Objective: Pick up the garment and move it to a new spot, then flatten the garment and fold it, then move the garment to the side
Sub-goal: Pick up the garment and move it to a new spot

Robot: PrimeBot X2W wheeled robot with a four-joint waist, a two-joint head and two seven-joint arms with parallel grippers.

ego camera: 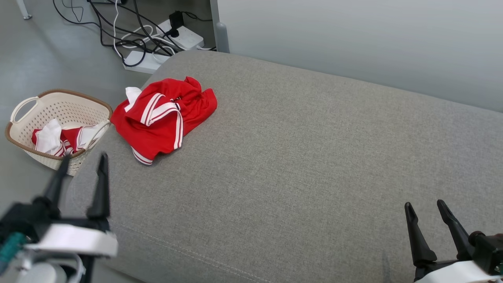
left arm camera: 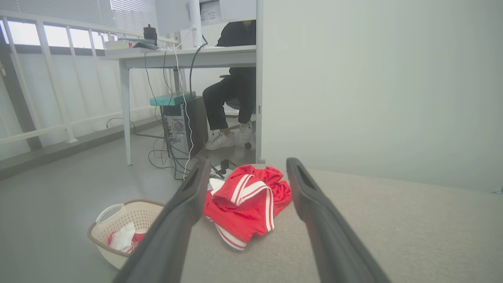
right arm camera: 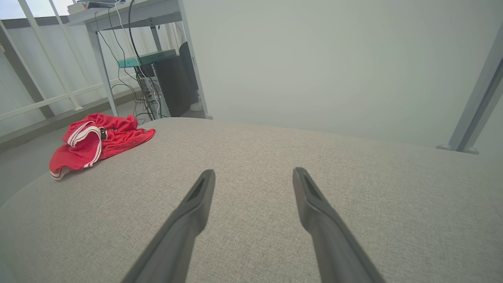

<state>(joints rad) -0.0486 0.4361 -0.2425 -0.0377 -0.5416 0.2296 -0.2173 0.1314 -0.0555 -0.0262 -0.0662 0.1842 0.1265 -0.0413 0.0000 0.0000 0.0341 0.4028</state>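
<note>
Near the far left corner of the grey cushion (ego camera: 314, 157), the red garment (ego camera: 163, 118) with white stripes lies in a crumpled heap, its lower left edge close to the cushion's border. Left gripper (ego camera: 85, 157): raised at the cushion's near left edge, jaws spread wide and holding nothing, fingers pointing toward the garment but well apart from it. In the left wrist view the garment (left arm camera: 245, 204) appears between and beyond the two dark fingers (left arm camera: 184, 208), with no contact. Right gripper (ego camera: 424, 203): at the near right of the cushion, jaws likewise parted and empty, well apart from the garment, which sits at the far left of the right wrist view (right arm camera: 98, 141). On the floor just beside the cushion's left edge stands a cream basket (ego camera: 23, 106) with a brown rim, holding more red and white clothes (ego camera: 59, 139). Beyond the cushion's far left corner, white power strips and tangled cables (ego camera: 173, 35) lie on the floor. A pale wall panel (ego camera: 353, 39) rises behind the cushion. The left wrist view also shows a person (left arm camera: 230, 94) in dark clothing and white shoes seated at a white desk (left arm camera: 196, 57).
</note>
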